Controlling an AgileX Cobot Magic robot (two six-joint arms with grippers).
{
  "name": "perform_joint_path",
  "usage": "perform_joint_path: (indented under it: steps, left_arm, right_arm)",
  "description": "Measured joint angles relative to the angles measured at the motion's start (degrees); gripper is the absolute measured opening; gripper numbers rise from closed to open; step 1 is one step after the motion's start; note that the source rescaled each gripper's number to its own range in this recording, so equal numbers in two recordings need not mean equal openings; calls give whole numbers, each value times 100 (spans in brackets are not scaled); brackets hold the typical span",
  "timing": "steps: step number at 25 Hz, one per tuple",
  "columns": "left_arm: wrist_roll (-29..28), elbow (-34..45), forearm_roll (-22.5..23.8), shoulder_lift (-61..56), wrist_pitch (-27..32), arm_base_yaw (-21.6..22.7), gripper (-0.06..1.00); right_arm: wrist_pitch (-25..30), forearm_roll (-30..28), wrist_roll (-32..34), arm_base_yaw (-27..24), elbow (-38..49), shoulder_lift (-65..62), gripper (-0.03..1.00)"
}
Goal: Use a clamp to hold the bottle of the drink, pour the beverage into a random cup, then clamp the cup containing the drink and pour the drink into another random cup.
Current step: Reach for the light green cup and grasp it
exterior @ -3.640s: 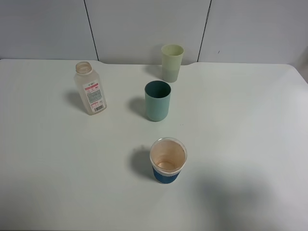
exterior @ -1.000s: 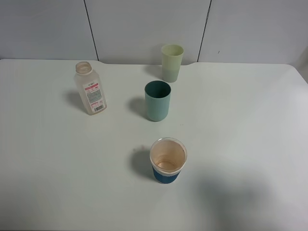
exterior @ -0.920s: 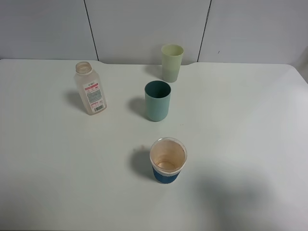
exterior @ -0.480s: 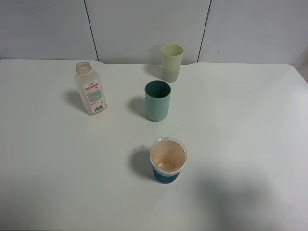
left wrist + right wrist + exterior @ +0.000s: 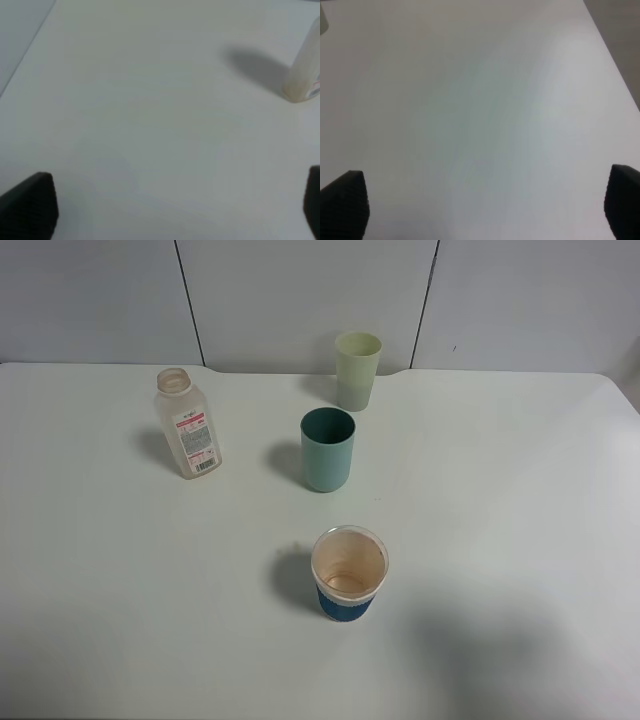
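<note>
1. The left tool (image 5: 170,210) is seen with its two dark fingers spread wide apart, and bare white counter (image 5: 500,500) shows between them.
2. The right tool (image 5: 482,205) is likewise held wide apart over bare counter.
3. The bottle (image 5: 187,436) is stood upright and capless, with its white and red label facing forward. It is found ahead of the left tool, off toward one finger's side and well apart from both tips (image 5: 306,70).
4. Three cups are lined up down the middle of the counter, between the left tool's side and the right tool's side.
5. The pale yellow-green cup (image 5: 357,370) is placed farthest out from both tools, near the counter's far edge. Its lower part looks darker, but whether drink is inside cannot be told.
6. The teal cup (image 5: 327,449) is set just nearer than the pale one, apart from it, upright and dark inside.
7. The paper cup (image 5: 349,574) with the blue base is stood closest to the tools, and a brownish tint is seen on its inner wall.
</note>
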Motion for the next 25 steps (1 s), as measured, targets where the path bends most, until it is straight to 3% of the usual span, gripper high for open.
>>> perform_joint_path:
  steps: [21,25]
  left_arm:
    - [0,0,0,0,0,0,100]
    - [0,0,0,0,0,0,100]
  right_arm:
    - [-20,-134,149,0,-27,179,100]
    - [-457,-156,154,0,-274,882,100]
